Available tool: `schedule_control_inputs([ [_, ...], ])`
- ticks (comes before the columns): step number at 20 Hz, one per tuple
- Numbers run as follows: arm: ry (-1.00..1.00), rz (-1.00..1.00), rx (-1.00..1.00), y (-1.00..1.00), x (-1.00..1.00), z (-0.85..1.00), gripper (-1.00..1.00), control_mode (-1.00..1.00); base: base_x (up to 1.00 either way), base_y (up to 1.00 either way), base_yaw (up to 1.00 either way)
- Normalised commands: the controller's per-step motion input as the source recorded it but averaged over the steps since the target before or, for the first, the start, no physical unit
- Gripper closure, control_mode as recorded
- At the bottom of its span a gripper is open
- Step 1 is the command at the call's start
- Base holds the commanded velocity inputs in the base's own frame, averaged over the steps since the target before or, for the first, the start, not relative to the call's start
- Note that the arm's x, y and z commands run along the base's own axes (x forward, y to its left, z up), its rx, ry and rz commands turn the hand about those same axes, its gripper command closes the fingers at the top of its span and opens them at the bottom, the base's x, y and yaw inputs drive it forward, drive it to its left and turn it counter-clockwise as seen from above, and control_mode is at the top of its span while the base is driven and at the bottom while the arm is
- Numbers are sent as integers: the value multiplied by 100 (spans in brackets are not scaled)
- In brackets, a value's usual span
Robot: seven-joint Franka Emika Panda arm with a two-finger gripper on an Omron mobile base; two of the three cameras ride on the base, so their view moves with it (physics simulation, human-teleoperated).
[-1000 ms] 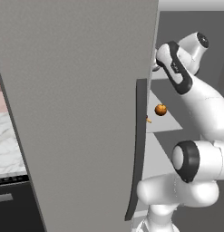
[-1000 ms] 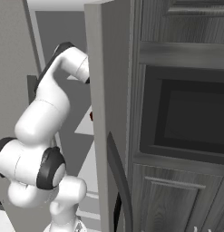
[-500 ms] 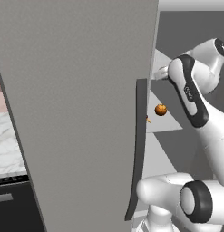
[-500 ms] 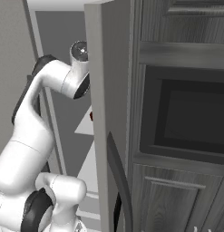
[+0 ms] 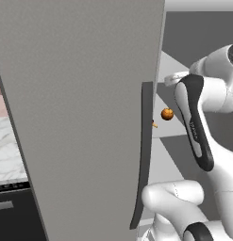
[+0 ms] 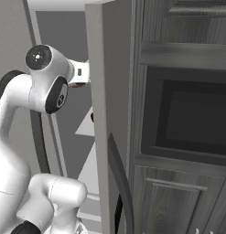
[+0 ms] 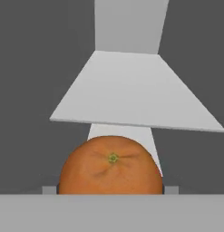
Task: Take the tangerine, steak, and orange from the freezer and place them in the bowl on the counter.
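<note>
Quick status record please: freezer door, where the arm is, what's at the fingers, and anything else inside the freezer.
freezer door: open, swung wide
arm: reaching into the freezer
at the fingers: round orange fruit, stem end facing the hand camera, spanning the gap between them
grip: cannot tell whether the fruit is clamped
behind the fruit: pale shelf
steak: small dark red lump inside, mostly hidden by the door edge

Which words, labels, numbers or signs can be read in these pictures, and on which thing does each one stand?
None can be read.
The freezer door, its handle, the shelves and the orange fruit carry no text.
The dark band on the arm bears faint marks, too blurred to read.
</note>
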Motion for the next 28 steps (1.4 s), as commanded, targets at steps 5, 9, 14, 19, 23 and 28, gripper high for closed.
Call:
schedule_control_inputs([
  [5, 0, -9, 1, 0, -99, 33, 100, -100, 0, 0, 0],
  [9, 4, -6, 1, 3, -92, 30, 100, -100, 0, 0, 0],
  [14, 1, -2, 3, 12, -54, 20, 100, -100, 0, 0, 0],
  [19, 0, 0, 0, 21, -63, 1, 100, -100, 0, 0, 0],
  [23, 0, 0, 0, 37, -75, -3, 100, -100, 0, 0, 0],
  [28, 0, 0, 0, 7, -51, -1, 100, -100, 0, 0, 0],
])
